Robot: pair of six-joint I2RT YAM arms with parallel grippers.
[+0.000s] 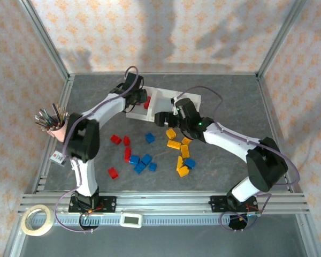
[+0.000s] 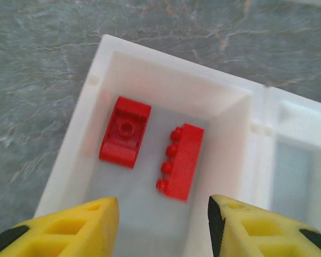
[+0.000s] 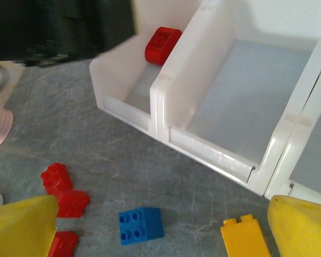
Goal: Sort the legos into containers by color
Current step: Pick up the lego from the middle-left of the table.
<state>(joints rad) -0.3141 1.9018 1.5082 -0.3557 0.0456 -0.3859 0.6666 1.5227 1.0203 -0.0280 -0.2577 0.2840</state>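
Red legos [image 2: 125, 131] in end bin [image 2: 166, 61]
Left fingers [image 2: 69, 227] open above it; right fingers [image 3: 305, 225] open over loose legos [image 3: 140, 225] near it; pen cup [image 1: 58, 128] well apart.

Red, blue, yellow-orange legos [image 1: 139, 167]; white containers [image 3: 166, 80]; yellow fingers [image 2: 69, 230].

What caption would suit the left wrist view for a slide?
Open left pincer above the end bin, which holds a rounded red lego and a studded red lego lying apart.

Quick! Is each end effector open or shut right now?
Left end effector: open, holding nothing.
Right end effector: open, holding nothing.
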